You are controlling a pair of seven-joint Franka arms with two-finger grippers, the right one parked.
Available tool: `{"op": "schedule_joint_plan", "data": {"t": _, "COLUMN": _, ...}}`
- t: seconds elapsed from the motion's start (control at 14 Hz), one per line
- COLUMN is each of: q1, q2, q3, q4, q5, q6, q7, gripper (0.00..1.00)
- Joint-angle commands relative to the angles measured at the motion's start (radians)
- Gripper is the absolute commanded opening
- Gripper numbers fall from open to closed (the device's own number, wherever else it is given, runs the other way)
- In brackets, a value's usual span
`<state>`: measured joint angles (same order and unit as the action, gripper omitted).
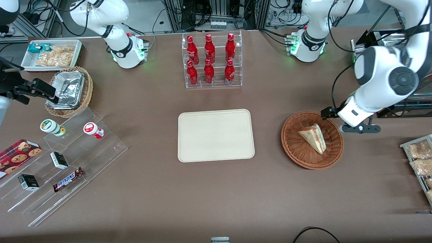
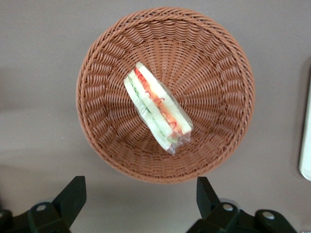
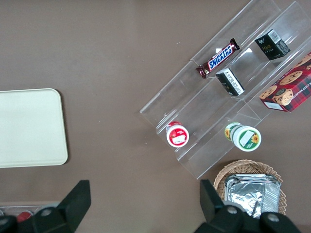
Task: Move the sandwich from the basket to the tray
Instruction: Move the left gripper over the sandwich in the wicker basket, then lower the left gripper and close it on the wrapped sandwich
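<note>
Gripper (image 2: 138, 199) hangs spread above the basket (image 2: 214, 87); the wrist view shows the sandwich's (image 2: 156, 108) filling, while the front view shows the tray (image 1: 216, 135) bare.

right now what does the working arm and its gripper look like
The left arm is glossy white with rounded segments, dark grey round joint caps and a black cable running along it; its base glows green. The gripper, above the table beside the basket, has two black wedge-shaped fingers on a black body with silver screws.

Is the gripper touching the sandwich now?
Apart. The left wrist view shows the open gripper outside the basket, with bare weave around the sandwich.
</note>
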<state>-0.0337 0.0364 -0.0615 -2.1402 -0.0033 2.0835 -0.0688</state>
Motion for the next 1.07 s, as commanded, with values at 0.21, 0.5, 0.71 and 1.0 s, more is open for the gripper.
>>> {"op": "schedule_joint_plan", "data": {"t": 0.21, "q1": -0.038, "q2": -0.020, "q3": 0.000, "q4": -0.084, "q5": -0.014, "q6": 0.105, "q7": -0.401, "gripper": 1.00}}
{"op": "schedule_joint_plan", "data": {"t": 0.5, "q1": -0.058, "q2": 0.037, "q3": 0.000, "q4": -0.083, "q5": -0.017, "q6": 0.176, "q7": -0.765, "gripper": 1.00}}
{"op": "schedule_joint_plan", "data": {"t": 0.71, "q1": -0.064, "q2": 0.069, "q3": 0.000, "q4": -0.083, "q5": -0.017, "q6": 0.211, "q7": -0.810, "gripper": 1.00}}
{"op": "schedule_joint_plan", "data": {"t": 1.0, "q1": -0.058, "q2": 0.115, "q3": 0.002, "q4": -0.081, "q5": -0.017, "q6": 0.253, "q7": -0.810, "gripper": 1.00}}
